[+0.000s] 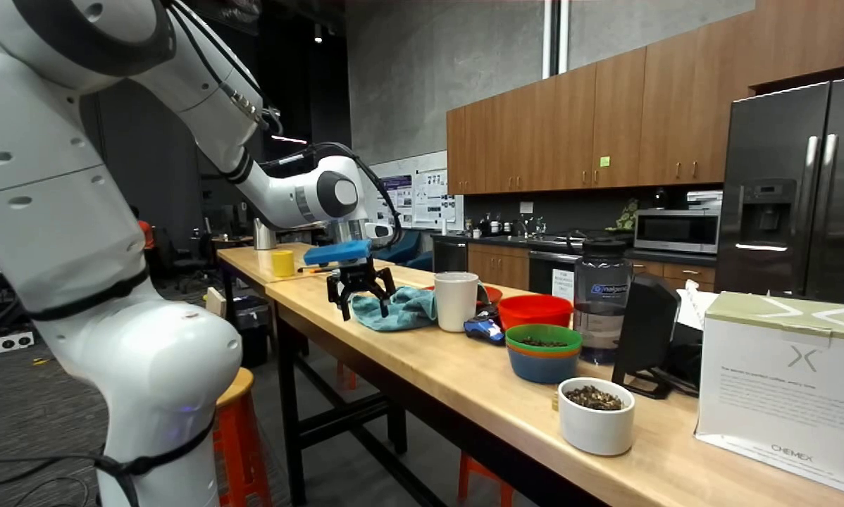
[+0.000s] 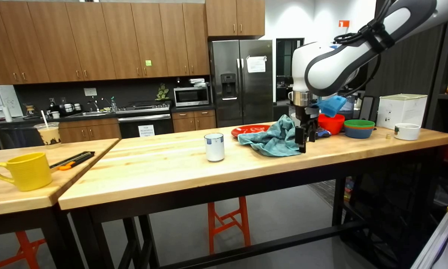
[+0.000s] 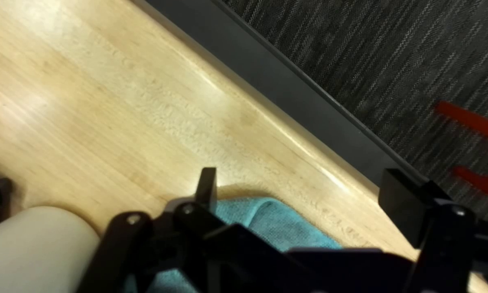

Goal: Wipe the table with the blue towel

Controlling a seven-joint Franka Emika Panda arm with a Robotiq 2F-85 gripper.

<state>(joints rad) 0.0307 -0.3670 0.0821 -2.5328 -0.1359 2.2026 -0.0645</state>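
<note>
While the pincer [image 1: 365,310] hangs spread wide, blue towel [image 2: 272,139] crumpled, wooden table [image 2: 160,164] beneath.

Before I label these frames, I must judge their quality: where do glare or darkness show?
Wrist view: glare spots on the tabletop, open jaws dark, short on detail. In an exterior view: pale sheen left of the white cup; folds of the blue towel clear. In an exterior view: background behind the arm partly near-black.
</note>
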